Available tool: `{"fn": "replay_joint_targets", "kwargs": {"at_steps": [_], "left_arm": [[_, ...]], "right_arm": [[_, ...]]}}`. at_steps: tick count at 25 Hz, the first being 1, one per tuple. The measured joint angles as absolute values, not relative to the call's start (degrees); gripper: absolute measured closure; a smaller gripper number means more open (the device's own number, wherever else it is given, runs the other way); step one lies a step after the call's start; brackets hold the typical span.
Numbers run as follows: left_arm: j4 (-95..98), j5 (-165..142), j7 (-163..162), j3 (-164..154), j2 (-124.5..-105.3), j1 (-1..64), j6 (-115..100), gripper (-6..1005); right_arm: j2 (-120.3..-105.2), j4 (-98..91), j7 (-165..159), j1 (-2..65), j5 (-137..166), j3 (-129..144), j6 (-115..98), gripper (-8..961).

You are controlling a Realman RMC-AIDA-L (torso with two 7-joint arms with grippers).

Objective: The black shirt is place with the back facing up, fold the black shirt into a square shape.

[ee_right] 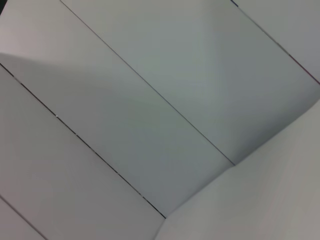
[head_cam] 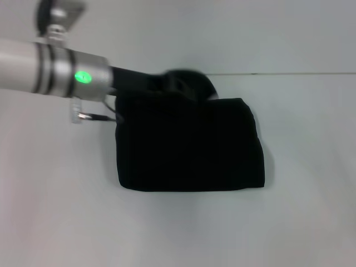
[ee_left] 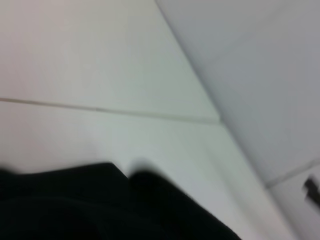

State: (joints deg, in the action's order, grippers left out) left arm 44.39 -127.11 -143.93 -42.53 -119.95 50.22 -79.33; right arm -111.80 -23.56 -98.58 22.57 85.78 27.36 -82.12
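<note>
Black shirt (head_cam: pixel 189 147): lies mid-table as a compact dark block, clearly wider than deep, edges fairly even; no lettering shows on the upper face.
Left arm (head_cam: pixel 55 69): silver tube with a green status light, reaching in from the robot's left over the table.
Left gripper (head_cam: pixel 186 83): dark, blurred mass at the far edge of the shirt; black against black, so I cannot tell how far apart the fingers are, nor whether any cloth is caught between them.
Left wrist view: black cloth (ee_left: pixel 100 205) fills the lower part, pale table beyond; the right gripper's fingertips show at the right edge.
Table (head_cam: pixel 311 211): pale, plain surface with a thin seam line behind the shirt.
Right gripper: only its dark fingertips show, at the right edge of the left wrist view; the right wrist camera shows only pale panels and seams, which suggests that arm is parked away from the work.
Stage, as judged: folding looks nearly or wholly finished; the step in hand appears to be setting down or tidying the far edge.
Doing it well: let go of the cloth fully before lifting, rise straight up, not sideways, so the top layer is not dragged open; if the far right corner bulges, press it flat, don't pull.
Risk: a snagged hem would undo the fold.
</note>
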Motion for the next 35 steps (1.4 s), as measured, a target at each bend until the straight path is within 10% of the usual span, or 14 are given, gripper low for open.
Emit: {"fn": "replay_joint_targets", "kwargs": {"at_steps": [5, 13, 28, 35], "left_arm": [[43.3, -126.8, -141.8, -58.8, -124.27, 51.7, -67.5, 955], [41.8, -122.1, -131.9, -73.7, -124.08, 53.3, -71.5, 917], [45.2, -120.3, -146.3, -36.5, -116.71, 40.7, -84.5, 300], [45.5, -115.0, -144.3, -33.3, -116.64, 36.4, -84.5, 276]], "right_arm": [[-111.97, -23.5, -98.5, 23.1, 87.6, 27.3, -80.5, 39], [-112.13, -23.6, -98.6, 23.3, 88.3, 27.4, -79.9, 39], [-107.91, -31.3, -123.8, 34.2, 116.0, 31.7, -79.9, 38], [-110.50, -37.1, -130.6, 47.6, 139.0, 39.3, -78.2, 38]]}}
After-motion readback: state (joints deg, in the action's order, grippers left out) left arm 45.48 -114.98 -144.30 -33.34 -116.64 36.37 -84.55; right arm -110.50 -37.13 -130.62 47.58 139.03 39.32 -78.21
